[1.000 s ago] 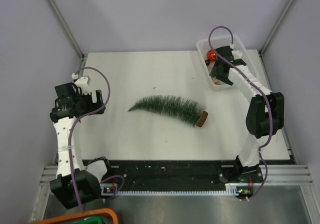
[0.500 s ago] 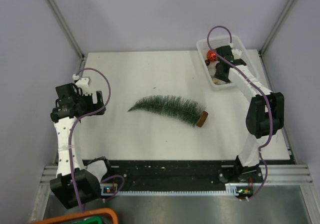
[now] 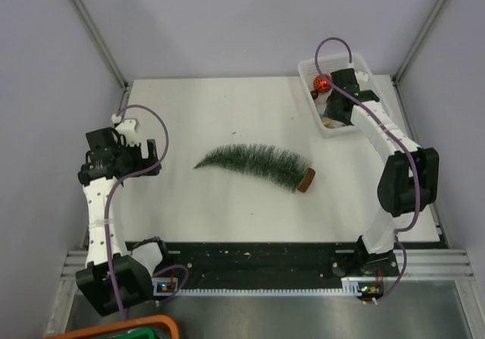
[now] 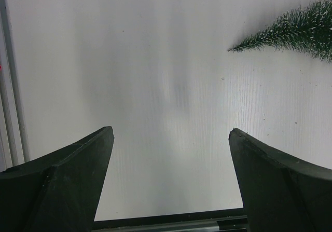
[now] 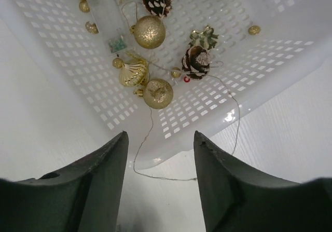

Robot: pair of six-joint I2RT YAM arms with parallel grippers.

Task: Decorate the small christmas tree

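The small christmas tree [image 3: 258, 164] lies on its side in the middle of the white table, wooden disc base [image 3: 306, 180] to the right, tip to the left; its tip shows in the left wrist view [image 4: 282, 32]. My left gripper [image 4: 171, 138] is open and empty over bare table, left of the tree. My right gripper [image 5: 161, 138] is open and empty, hovering over the near rim of the white perforated basket [image 5: 67, 60]. The basket holds gold baubles [image 5: 149, 31], pine cones [image 5: 195, 62] and a thin wire [image 5: 145, 133]. A red bauble [image 3: 321, 83] shows in the top view.
The basket [image 3: 308, 71] stands at the table's back right corner. Grey walls close in the back and sides. A black rail [image 3: 258, 259] runs along the table's near edge. An orange rim [image 3: 144, 325] shows at the bottom left.
My right gripper has risen a little over the basket and its arm has shifted right. The left arm and the tree have not moved.
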